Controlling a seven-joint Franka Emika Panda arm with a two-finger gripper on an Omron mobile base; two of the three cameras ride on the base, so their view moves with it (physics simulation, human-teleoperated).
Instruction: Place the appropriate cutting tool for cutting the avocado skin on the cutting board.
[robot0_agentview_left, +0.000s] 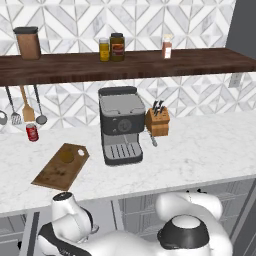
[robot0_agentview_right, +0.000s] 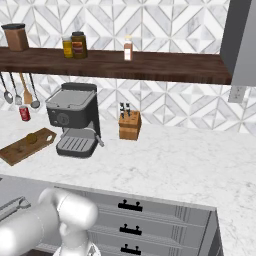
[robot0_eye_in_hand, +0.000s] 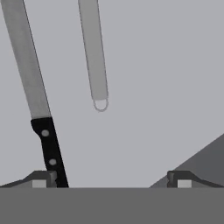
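From the left base view, the flat brown wooden cutting board (robot0_agentview_left: 61, 167) is lying on the white marble counter (robot0_agentview_left: 200, 150), left of the grey coffee machine (robot0_agentview_left: 119, 125). The right base view is showing the same. In the hand view, the gripper (robot0_eye_in_hand: 111, 179) is hanging with fingers apart over the slim silver-bladed, black-handled knife (robot0_eye_in_hand: 37, 105), whose handle is just beside the left fingertip (robot0_eye_in_hand: 41, 179), with an all-silver tool (robot0_eye_in_hand: 94, 52) alongside. This looks like the reaching step; next, centring on the handle and closing.

Black-handled knife (robot0_eye_in_hand: 37, 103); brown board (robot0_agentview_left: 61, 167)
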